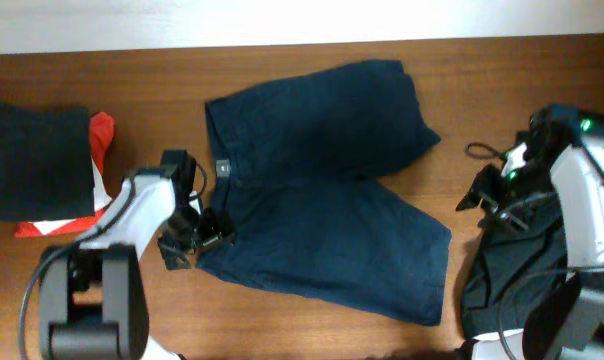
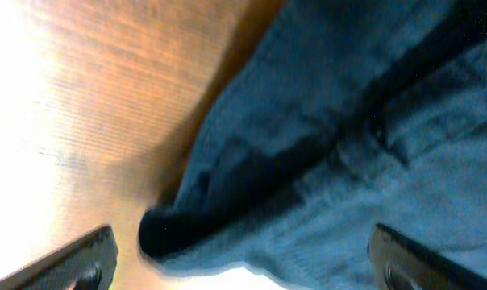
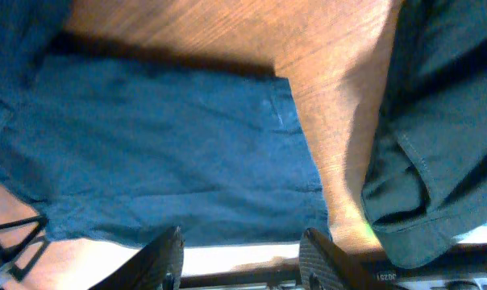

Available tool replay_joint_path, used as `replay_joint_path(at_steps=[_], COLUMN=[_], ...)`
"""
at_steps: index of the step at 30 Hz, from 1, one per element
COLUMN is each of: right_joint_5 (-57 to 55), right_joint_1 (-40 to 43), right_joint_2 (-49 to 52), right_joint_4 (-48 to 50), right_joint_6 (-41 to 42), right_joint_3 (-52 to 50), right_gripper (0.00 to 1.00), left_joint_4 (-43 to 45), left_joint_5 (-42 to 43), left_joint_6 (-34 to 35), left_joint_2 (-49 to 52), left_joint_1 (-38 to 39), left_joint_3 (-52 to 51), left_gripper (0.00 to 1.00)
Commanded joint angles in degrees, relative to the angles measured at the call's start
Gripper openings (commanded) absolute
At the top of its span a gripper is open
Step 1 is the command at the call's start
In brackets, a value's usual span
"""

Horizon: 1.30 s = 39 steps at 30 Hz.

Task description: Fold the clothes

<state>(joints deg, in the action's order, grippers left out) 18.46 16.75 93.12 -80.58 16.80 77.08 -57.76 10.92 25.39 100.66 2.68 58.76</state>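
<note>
Navy shorts (image 1: 327, 190) lie spread flat on the wooden table, waistband to the left, legs to the right. My left gripper (image 1: 197, 238) is open at the lower-left waistband corner; in the left wrist view the fabric edge (image 2: 324, 185) lies between the wide-apart jaws (image 2: 243, 258). My right gripper (image 1: 487, 195) is open and empty, hovering right of the shorts; in the right wrist view its jaws (image 3: 243, 254) hang above a shorts leg (image 3: 171, 145). A dark garment pile (image 1: 517, 275) lies at the lower right and shows in the right wrist view (image 3: 445, 137).
A folded black cloth (image 1: 37, 160) sits on a red and white item (image 1: 100, 140) at the far left. A black cable (image 1: 487, 152) lies near the right arm. The table's far edge runs along the top.
</note>
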Motion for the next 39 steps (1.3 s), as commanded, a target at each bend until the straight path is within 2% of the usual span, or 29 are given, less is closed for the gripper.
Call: replay_joint_path(at_steps=[1, 3, 6, 9, 11, 13, 15, 18, 23, 28, 31, 36, 39], right_joint_5=[2.60, 2.58, 2.56, 2.58, 2.58, 2.89, 5.33, 5.57, 5.49, 5.33, 5.33, 5.31, 5.38], right_joint_1=[0.13, 0.13, 0.13, 0.13, 0.13, 0.13, 0.11, 0.09, 0.09, 0.09, 0.09, 0.09, -2.49], right_joint_2=[-7.61, -11.26, -12.94, -12.94, -12.94, -12.94, -12.94, -12.94, -12.94, -12.94, -12.94, -12.94, -12.94], right_joint_4=[3.78, 5.95, 6.78, 7.43, 7.98, 7.15, 5.79, 4.31, 4.57, 4.76, 4.76, 4.74, 3.96], right_joint_6=[4.87, 6.25, 6.21, 6.21, 6.23, 6.25, 6.25, 6.25, 6.21, 6.21, 6.21, 6.19, 6.27], right_joint_3=[-12.28, -17.40, -21.62, -21.90, -21.90, -21.90, -21.90, -21.97, -22.80, -22.80, -22.80, -22.80, -22.88], right_gripper=[0.50, 0.50, 0.50, 0.50, 0.50, 0.50, 0.50, 0.50, 0.50, 0.50, 0.50, 0.50, 0.50], left_joint_4=[4.39, 6.82, 13.49, 16.57, 20.94, 25.53, 27.65, 26.58, 21.57, 21.29, 21.92, 26.84, 26.67], left_joint_5=[0.70, 0.66, 0.24, 0.02, -3.54, -3.48, -3.45, -3.39, -3.43, -5.60, -7.74, -7.72, -3.58], left_joint_6=[4.66, 6.32, 9.73, 13.92, 16.46, 16.44, 16.44, 16.39, 16.39, 16.39, 16.39, 16.39, 14.60], left_joint_2=[-9.81, -15.34, -18.29, -18.29, -18.29, -18.29, -18.29, -18.29, -18.29, -18.29, -18.29, -18.29, -18.45], left_joint_1=[0.17, 0.17, 0.33, 0.33, 0.33, 0.33, 0.33, 0.33, 0.33, 0.33, 0.33, 0.33, 0.33], left_joint_3=[-8.22, -12.09, -18.62, -23.37, -24.61, -25.31, -25.35, -25.35, -25.35, -25.35, -25.35, -25.35, -23.67], left_gripper=[0.97, 0.93, 0.80, 0.80, 0.80, 0.78, 0.59, 0.48, 0.47, 0.35, 0.32, 0.10, 0.06])
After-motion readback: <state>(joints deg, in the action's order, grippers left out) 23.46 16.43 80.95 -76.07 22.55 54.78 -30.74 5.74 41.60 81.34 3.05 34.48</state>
